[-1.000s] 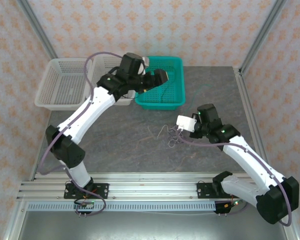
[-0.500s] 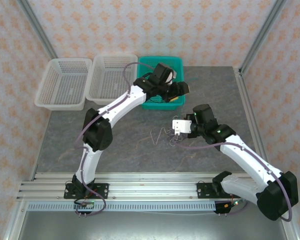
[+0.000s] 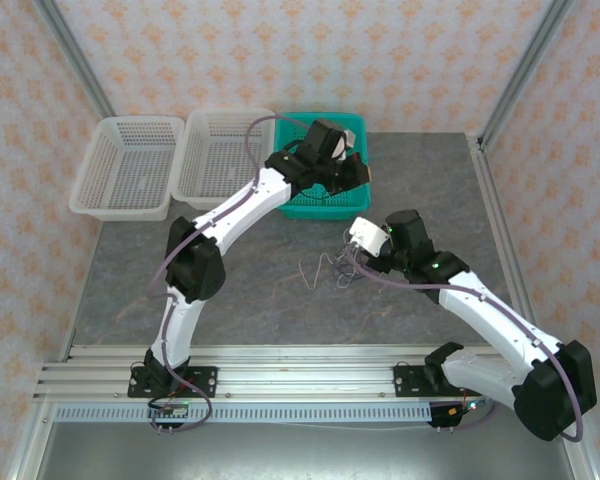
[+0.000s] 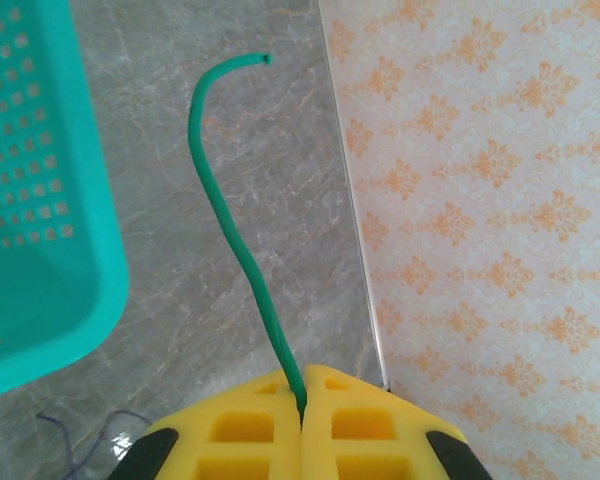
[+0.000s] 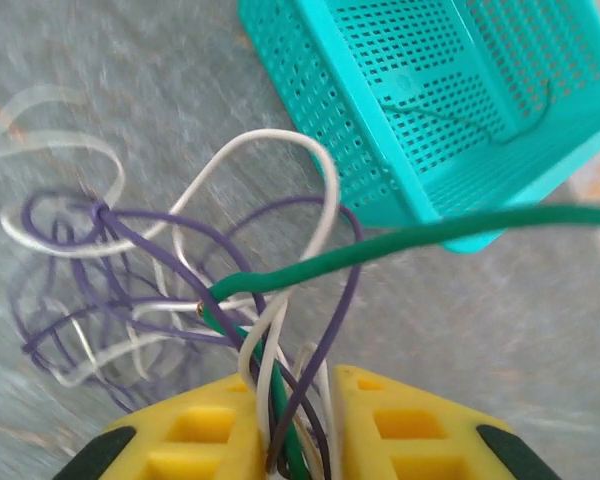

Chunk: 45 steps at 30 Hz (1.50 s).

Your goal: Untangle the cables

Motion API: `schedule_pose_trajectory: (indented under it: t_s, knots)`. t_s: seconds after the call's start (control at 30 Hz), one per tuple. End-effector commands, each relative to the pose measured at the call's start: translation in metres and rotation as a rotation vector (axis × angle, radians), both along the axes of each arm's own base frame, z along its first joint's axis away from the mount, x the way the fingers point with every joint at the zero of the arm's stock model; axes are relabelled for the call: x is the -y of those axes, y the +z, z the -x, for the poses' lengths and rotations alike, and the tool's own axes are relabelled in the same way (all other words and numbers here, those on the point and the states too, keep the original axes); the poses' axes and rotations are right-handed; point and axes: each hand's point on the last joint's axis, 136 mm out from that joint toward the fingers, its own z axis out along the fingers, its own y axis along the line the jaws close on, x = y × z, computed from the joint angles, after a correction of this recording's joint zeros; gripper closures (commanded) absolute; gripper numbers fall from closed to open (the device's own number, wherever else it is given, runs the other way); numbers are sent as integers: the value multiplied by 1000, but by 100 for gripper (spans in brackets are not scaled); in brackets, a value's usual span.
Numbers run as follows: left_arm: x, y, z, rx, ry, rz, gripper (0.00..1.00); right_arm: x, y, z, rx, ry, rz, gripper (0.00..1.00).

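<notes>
**One green cable (image 4: pixel 244 255) pinched tight**

The left gripper (image 4: pixel 302 398) was pressed together on it, just beside the teal basket (image 4: pixel 40 200). The right gripper (image 5: pixel 292 430) stood slightly parted around the tangled cables (image 5: pixel 110 285) above the worktop (image 5: pixel 100 60); its grip was unclear.

The desk (image 3: pixel 250 290) has a grey stone look, matt and faintly veined. The teal basket (image 3: pixel 320 208) is perforated plastic with a soft sheen; the white baskets (image 3: pixel 120 210) are the same mesh plastic. The green cable (image 4: pixel 230 230) wears smooth, slightly glossy plastic insulation, and so do the purple cable (image 5: pixel 130 240) and the whitish cable (image 5: pixel 300 150). The fingers (image 4: pixel 250 435) of the left pincer (image 4: pixel 302 395) and of the right pincer (image 5: pixel 295 400) are matt yellow plastic with hollow cells. The rails (image 3: pixel 300 370) are brushed, ridged metal. The arm shells (image 3: pixel 225 210) are glossy white plastic.
</notes>
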Motion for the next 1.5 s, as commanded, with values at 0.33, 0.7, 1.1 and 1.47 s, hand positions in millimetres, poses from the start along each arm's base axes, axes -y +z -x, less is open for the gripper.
schedule_pose_trajectory:
  t_s: [0.33, 0.7, 1.1, 1.47]
  knots:
    - [-27, 0, 1, 102, 147, 19, 100, -14, -14, 23, -396, -482, -804, 25]
    - [-22, 7, 5, 119, 117, 62, 100, -31, 35, -12, -436, -483, -1138, 7]
    - [-18, 26, 12, 133, 87, 112, 100, -29, 1, -40, -309, -463, -918, 41]
    - [-48, 79, 35, 208, 113, 146, 100, 54, -89, -22, -312, -990, -739, 62]
